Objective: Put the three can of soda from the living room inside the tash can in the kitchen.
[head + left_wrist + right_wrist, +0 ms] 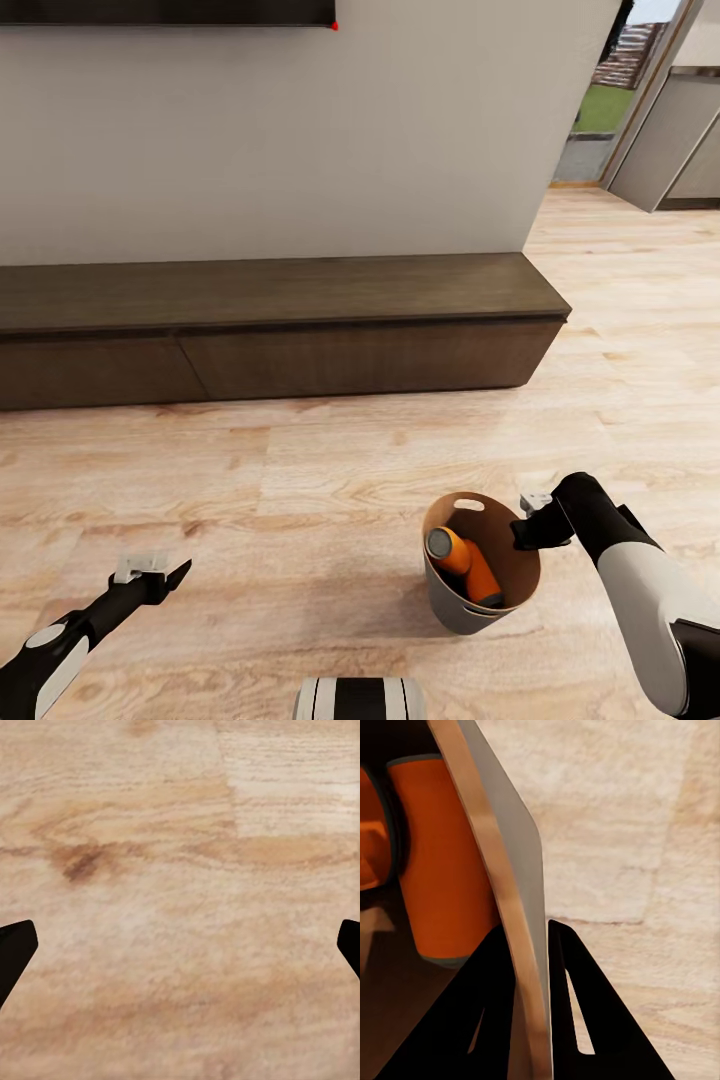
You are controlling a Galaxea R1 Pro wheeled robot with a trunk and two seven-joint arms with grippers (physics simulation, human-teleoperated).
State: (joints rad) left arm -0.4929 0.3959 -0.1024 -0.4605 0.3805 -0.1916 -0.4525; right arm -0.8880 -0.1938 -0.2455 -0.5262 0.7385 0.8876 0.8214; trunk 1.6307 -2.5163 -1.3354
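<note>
Your right gripper point(528, 533) is pinching the rim of the trash can point(452, 608), one finger inside the wall and one outside, as the right wrist view shows with the wall point(514, 907) clamped between the black fingers point(577, 997). The bin sits over the wood floor point(300, 480), just in front of you, tilted slightly. Inside it you can see orange soda cans point(465, 562) lying slanted against the tan lining; the wrist view shows two orange bodies point(442, 862) side by side. Your left gripper point(150, 572) hangs over bare floor, fingers point(15, 949) spread wide. Beyond stands the long dark low cabinet point(270, 330) against the white wall.
</note>
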